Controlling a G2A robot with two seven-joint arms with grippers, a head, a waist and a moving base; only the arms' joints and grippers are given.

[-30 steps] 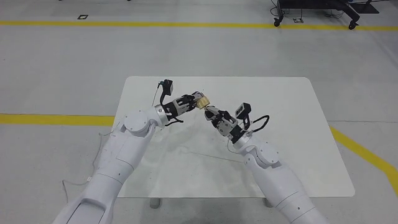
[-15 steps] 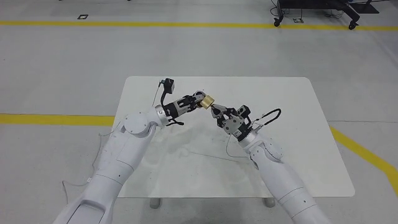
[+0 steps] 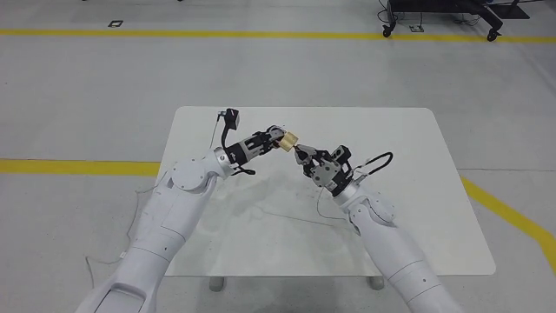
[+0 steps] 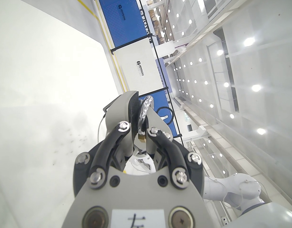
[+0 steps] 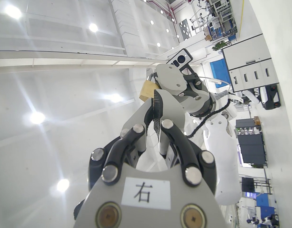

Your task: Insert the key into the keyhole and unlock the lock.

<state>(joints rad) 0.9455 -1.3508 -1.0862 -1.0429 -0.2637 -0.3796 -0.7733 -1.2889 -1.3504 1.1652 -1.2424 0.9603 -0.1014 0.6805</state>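
A brass padlock [image 3: 287, 142] hangs above the middle of the white table [image 3: 408, 139]. My left gripper [image 3: 277, 137] is shut on it. In the left wrist view the silver shackle [image 4: 144, 110] sits clamped in the left gripper [image 4: 142, 106], with a bit of brass body [image 4: 141, 138] below. My right gripper [image 3: 301, 154] meets the lock from the other side, fingertips against its lower end. In the right wrist view the right gripper [image 5: 153, 98] is shut, its tip touching the padlock [image 5: 148, 90] held by the left gripper [image 5: 170, 81]. The key is hidden between the fingers.
Both arms meet over the table's centre, held off the surface. The tabletop around them is bare white. A black wheeled frame [image 3: 443, 4] stands on the floor far behind the table, beyond a yellow floor line.
The right wrist has turned and its gripper has stayed shut against the padlock. The left gripper has carried the lock a little to the right. Little differs over the last half second.
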